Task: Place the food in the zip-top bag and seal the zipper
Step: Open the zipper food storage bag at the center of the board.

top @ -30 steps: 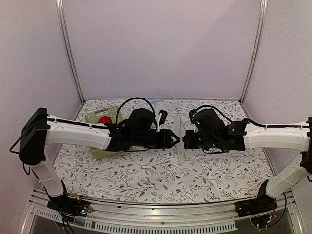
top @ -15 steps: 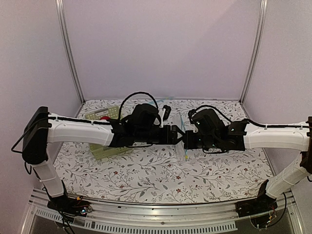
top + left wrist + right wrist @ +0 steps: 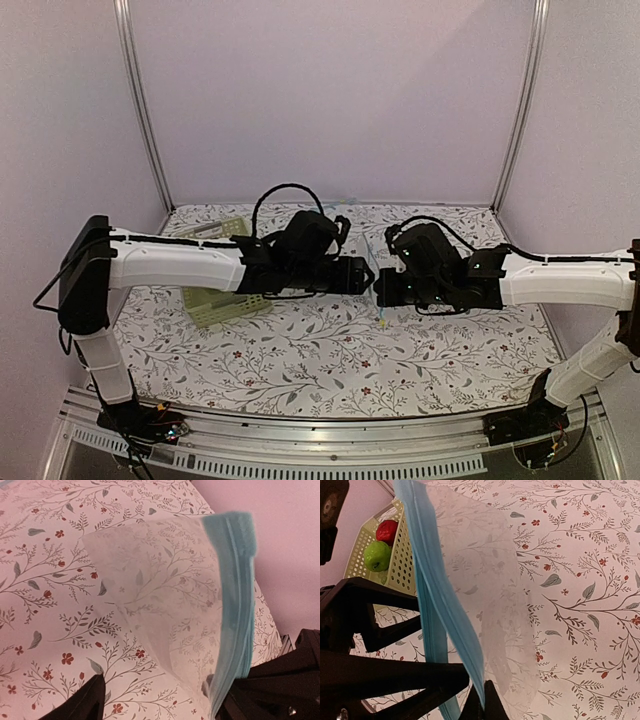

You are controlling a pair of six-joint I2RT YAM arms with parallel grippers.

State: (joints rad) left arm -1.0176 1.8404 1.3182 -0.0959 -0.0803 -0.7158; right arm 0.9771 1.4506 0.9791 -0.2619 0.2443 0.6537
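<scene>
**Left wrist view.** The zip-top bag (image 3: 165, 595), clear plastic, is hanging upright over the floral table (image 3: 50, 580). Its zipper (image 3: 235, 605), a light blue strip, is running down the right edge. The left gripper (image 3: 165, 690) is standing wide open. One dark finger (image 3: 87, 702) is showing at lower left and the other at lower right. The strip's lower end is dropping between them, close beside the right-hand finger. Whether it is touching that finger cannot be told.

**Right wrist view.** The right gripper (image 3: 479, 707) is pinching closed on the zipper's lower end, so the bag is rising from its tips. The left gripper's spread fingers are reaching in from the left, their tips meeting the strip. Contact cannot be told. Behind them a pale green basket (image 3: 402, 575) is holding the red apple (image 3: 386, 530) and, just beside it, the green apple (image 3: 377, 555).

**Top external view.** Both arms are stretching inward, and the two grippers are meeting tip to tip above mid-table. The bag is showing only as a sliver between them. The basket is lying at the rear left, partly hidden under the left arm and well apart from the bag.
</scene>
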